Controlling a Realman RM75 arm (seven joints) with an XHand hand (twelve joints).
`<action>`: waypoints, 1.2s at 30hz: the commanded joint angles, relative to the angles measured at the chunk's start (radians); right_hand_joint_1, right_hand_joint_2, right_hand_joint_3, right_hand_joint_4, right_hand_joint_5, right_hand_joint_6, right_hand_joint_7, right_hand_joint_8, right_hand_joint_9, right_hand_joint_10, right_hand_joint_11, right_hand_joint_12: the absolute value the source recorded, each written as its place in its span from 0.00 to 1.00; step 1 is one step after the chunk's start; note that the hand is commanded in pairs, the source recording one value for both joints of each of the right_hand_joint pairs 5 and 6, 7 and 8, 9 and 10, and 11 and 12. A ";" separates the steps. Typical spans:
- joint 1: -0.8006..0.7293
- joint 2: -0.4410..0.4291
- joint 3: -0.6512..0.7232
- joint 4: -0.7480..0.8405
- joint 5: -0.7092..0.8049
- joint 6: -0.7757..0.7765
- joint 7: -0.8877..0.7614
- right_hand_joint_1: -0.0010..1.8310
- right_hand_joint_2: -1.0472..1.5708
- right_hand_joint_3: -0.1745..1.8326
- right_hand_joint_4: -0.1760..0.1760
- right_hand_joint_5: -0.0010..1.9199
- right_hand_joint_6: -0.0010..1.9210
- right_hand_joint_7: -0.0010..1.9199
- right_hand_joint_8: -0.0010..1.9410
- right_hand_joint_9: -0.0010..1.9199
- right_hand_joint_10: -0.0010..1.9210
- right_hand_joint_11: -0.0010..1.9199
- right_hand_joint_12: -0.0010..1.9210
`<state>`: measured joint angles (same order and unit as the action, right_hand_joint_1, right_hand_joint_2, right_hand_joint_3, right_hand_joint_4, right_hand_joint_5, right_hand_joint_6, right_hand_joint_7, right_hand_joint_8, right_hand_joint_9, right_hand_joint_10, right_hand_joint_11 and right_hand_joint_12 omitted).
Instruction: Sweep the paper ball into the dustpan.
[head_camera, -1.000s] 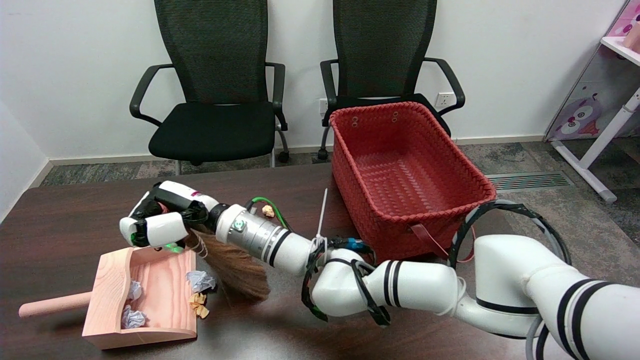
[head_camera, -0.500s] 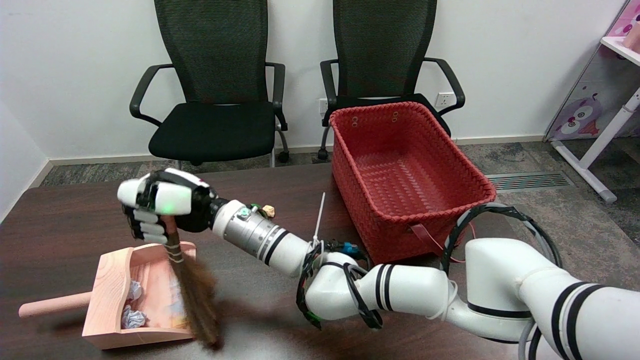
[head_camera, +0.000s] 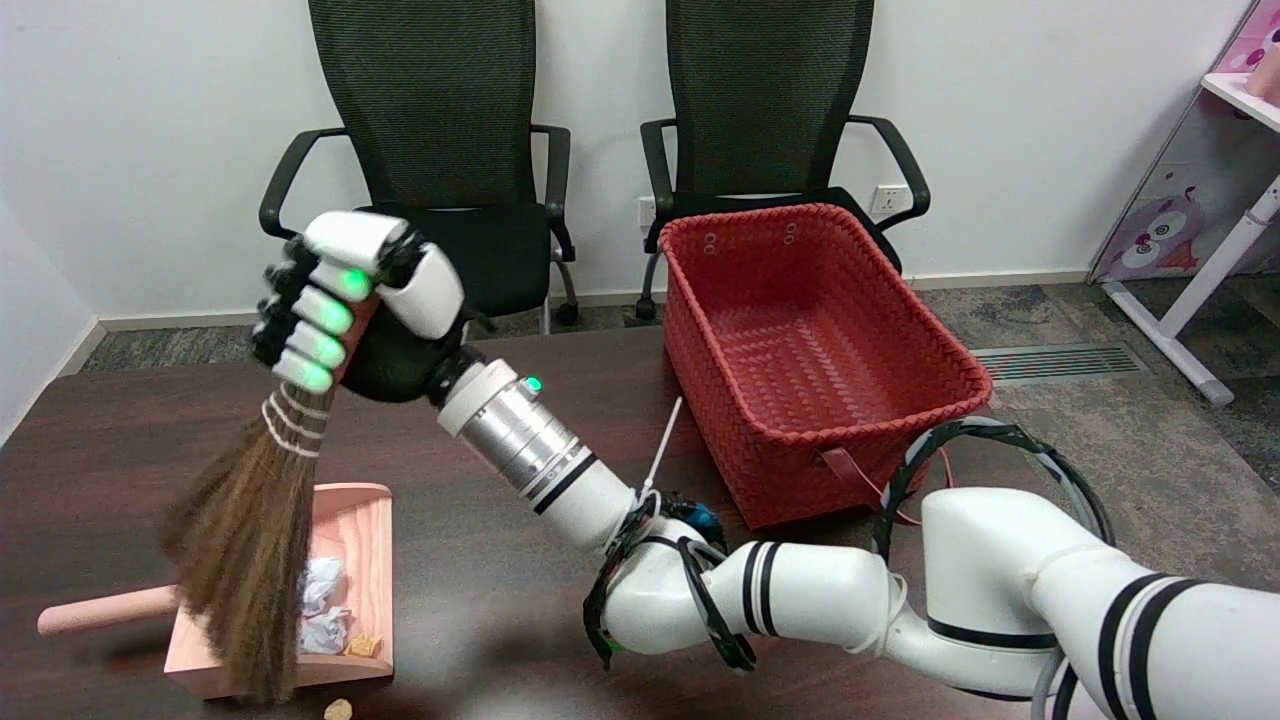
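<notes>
Over the left part of the dark brown wooden counter (head_camera: 560, 600), the robot's right black-and-white hand (head_camera: 350, 310) is raised high, its fingers (head_camera: 318, 330) wrapped tightly round the handle of a small brown straw hand broom (head_camera: 245, 545), which hangs down and to the left so that its bristles fall across the front of the pale pink wooden dustpan (head_camera: 360, 530). From where I stand, the bristle tips look to be at or just above the pan's near left corner; I cannot tell whether they touch it. Inside the pan, toward its open right side, lie crumpled white paper balls (head_camera: 322, 600), with a small tan scrap (head_camera: 364, 645) beside them, so most of the sweeping seems done. One little tan crumb (head_camera: 338, 710) sits on the counter just in front of the pan's near side wall, outside it, and that appears to be only part of what is left to bring in. The pan's round handle (head_camera: 100, 610) sticks out to the left. Behind the arm stands a red woven basket (head_camera: 830, 420), well apart from the pan, and two black mesh office chairs (head_camera: 430, 170) wait beyond the counter. My guess is that a few more short strokes toward the pan would finish it.
</notes>
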<state>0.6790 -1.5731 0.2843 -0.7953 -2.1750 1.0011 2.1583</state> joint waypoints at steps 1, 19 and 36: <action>-0.034 0.042 0.037 -0.107 0.020 0.262 0.294 0.48 0.70 0.78 0.48 1.00 1.00 1.00 0.99 1.00 1.00 0.91 0.91; 0.068 0.097 0.061 -0.025 -0.031 -0.041 -0.090 0.46 0.77 0.80 0.48 1.00 1.00 1.00 0.99 1.00 1.00 1.00 1.00; 0.261 0.143 0.061 0.115 -0.426 -0.411 -0.279 0.47 0.84 0.77 0.49 1.00 1.00 1.00 0.99 1.00 1.00 1.00 1.00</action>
<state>0.7807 -1.4664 0.3398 -0.7942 -2.2604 0.9003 2.0849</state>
